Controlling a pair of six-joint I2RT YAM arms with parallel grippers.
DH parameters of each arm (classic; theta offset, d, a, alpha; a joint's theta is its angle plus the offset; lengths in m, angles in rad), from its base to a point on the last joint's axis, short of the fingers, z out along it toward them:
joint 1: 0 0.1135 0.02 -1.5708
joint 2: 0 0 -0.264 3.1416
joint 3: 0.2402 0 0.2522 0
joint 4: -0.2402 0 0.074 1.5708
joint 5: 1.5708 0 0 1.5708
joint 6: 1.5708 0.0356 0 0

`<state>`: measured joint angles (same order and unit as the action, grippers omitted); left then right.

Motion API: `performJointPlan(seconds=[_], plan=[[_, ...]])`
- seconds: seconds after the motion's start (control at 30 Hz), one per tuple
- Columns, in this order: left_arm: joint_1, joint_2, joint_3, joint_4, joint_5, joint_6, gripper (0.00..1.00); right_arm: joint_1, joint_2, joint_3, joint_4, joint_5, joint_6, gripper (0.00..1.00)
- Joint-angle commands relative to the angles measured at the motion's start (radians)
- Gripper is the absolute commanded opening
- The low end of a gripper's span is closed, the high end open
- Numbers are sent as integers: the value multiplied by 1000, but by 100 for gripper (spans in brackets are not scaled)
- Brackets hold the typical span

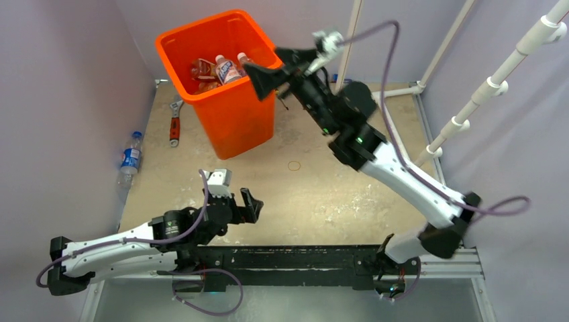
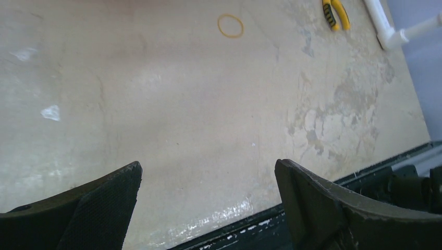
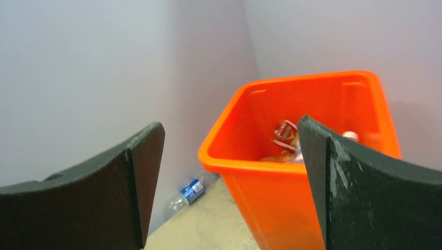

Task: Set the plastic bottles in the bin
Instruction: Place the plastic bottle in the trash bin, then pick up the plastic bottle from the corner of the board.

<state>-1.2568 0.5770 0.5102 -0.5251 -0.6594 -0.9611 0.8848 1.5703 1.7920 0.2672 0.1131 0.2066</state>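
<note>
Bin [image 1: 235, 124], bright orange, stands at the far left of your table [image 1: 322, 201], near the back corner where the pale walls meet. Inside it you have several plastic bottles [image 1: 227, 69] piled together, clear and crumpled, with red, orange and blue labels showing. One more bottle [image 1: 131, 157], clear with a blue label, lies outside the bin at the table's left edge beside the wall, well apart from both arms. Your right gripper [image 1: 267, 67] is held high, short of the bin, with its jaws spread wide and nothing between them. From the right wrist camera, the right gripper [image 3: 229, 151] frames the bin [image 3: 271, 208] between its two dark fingers, and the stray bottle [image 3: 192, 190] shows low against the wall to the bin's left. Your left gripper [image 1: 238, 201] sits low over the near part of the table, well apart from the bin, also fully spread and holding nothing. From the left wrist camera, the left gripper [image 2: 208, 177] looks down on bare, scuffed tabletop. A thin yellow rubber band [image 2: 230, 25] lies flat farther out, and yellow-handled pliers [image 2: 333, 13] lie near a white pipe [image 2: 383, 26] at the table's edge. A wrench [image 1: 175, 121] with a red handle lies on the table just left of the bin.
</note>
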Motion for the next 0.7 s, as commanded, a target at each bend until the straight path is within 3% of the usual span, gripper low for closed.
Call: performJointPlan(seconds=[0.0,0.23,0.27,0.33,0.43,0.6,0.67], plan=[[2,27,142,-199,-184,-4,99,-6,-259,-392,161,160,36,99],[3,16,210,-379,-394,-156,99,-6,-521,-811,163,201,126,99],[3,17,233,-440,-453,-167,99,-6,-555,-853,150,204,130,99],[-14,50,308,-643,-553,-350,99,-6,-625,-929,112,211,138,99],[-10,160,428,-901,-618,-516,99,-6,-725,-1046,86,235,148,99],[90,257,496,-881,-605,-397,99,-7,-798,-1188,94,221,179,99],[124,321,519,-765,-576,-239,99,-7,-806,-1230,99,221,189,99]])
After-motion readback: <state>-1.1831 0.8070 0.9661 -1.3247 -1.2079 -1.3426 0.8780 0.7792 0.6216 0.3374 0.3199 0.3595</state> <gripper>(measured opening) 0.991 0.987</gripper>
